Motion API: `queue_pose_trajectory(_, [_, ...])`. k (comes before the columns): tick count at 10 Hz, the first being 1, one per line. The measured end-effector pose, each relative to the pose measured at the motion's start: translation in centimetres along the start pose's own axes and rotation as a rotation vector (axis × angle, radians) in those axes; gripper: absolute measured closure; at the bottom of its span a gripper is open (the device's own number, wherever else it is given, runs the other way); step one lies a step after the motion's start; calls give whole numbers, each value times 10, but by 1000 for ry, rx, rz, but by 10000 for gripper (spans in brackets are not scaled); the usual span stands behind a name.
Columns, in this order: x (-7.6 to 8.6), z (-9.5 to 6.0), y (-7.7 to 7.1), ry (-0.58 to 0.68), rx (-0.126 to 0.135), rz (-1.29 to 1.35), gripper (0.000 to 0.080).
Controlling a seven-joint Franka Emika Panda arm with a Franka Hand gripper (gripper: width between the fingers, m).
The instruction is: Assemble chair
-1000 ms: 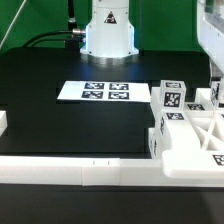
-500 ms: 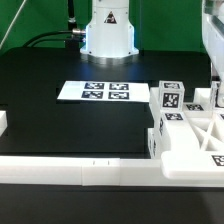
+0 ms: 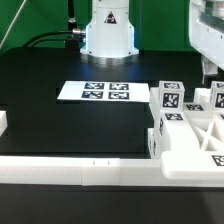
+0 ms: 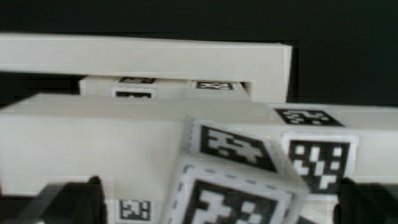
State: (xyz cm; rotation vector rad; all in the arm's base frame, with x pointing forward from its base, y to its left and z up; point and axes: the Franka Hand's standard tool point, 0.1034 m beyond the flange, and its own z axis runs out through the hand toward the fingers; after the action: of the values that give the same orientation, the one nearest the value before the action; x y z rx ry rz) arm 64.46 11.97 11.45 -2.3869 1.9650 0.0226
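Note:
The white chair pieces sit clustered at the exterior view's right front: an X-braced frame (image 3: 196, 135), a tagged upright block (image 3: 170, 97) and more pieces behind it. My gripper (image 3: 209, 70) hangs above the cluster's far right; its fingertips are partly cut off by the frame edge. In the wrist view the gripper (image 4: 231, 205) is open. Its dark fingers (image 4: 79, 200) stand wide on either side of a tilted tagged white piece (image 4: 240, 150), with a gap showing beside it. A broad white block (image 4: 98, 135) lies behind that piece.
The marker board (image 3: 95, 91) lies flat on the black table at centre. A long white border rail (image 3: 75, 171) runs along the front edge, with a short white rail end (image 3: 3, 122) at the left. The robot base (image 3: 108, 35) stands at the back.
The gripper has turned slightly in place. The chair pieces have not moved.

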Motion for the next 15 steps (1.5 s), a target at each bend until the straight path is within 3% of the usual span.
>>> queue_pose_trajectory(7, [-1, 0, -5, 0, 2, -555, 151])
queue_pose_trajectory(8, [3, 1, -4, -1, -17, -717, 151])
queue_pose_trajectory(14, [8, 1, -6, 17, -40, -1087, 151])
queue_pose_trajectory(15, [10, 1, -6, 18, -41, -1171, 282])
